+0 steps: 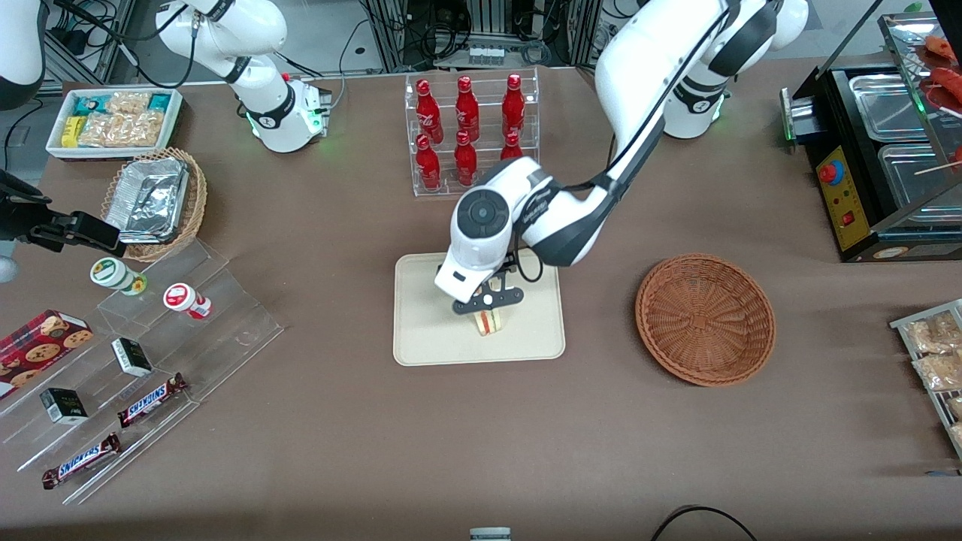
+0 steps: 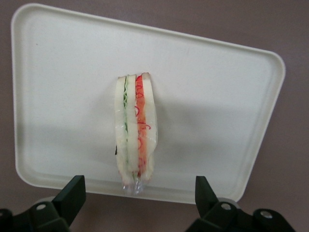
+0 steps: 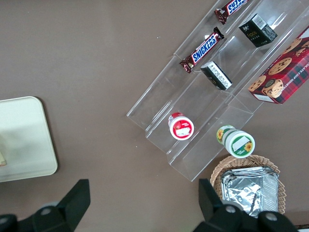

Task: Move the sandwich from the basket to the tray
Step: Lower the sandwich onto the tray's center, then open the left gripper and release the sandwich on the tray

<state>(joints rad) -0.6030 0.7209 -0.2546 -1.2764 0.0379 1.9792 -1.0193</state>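
My wrist view gives me what the front view hides: the sandwich (image 2: 134,130) stands on edge on the tray (image 2: 217,96), and I can count 3 pale bread layers with 1 green and 1 red line of filling between them. It also shows my 2 fingertips (image 2: 72,191) spread wide, 1 to each side of the sandwich and both clear of it, so my gripper (image 2: 137,193) is open and holds nothing. The sandwich sits between my fingers and a little ahead of them, near the tray's rim.

The front view gives the wider layout. There my gripper (image 1: 487,300) hangs directly above the sandwich (image 1: 488,323), which sits across the middle of the tray (image 1: 421,330). The basket (image 1: 705,319) lies beside the tray toward my left, with no sandwich in it. Farther from the camera than the tray, a clear rack (image 1: 472,135) holds 6 red bottles (image 1: 467,109).
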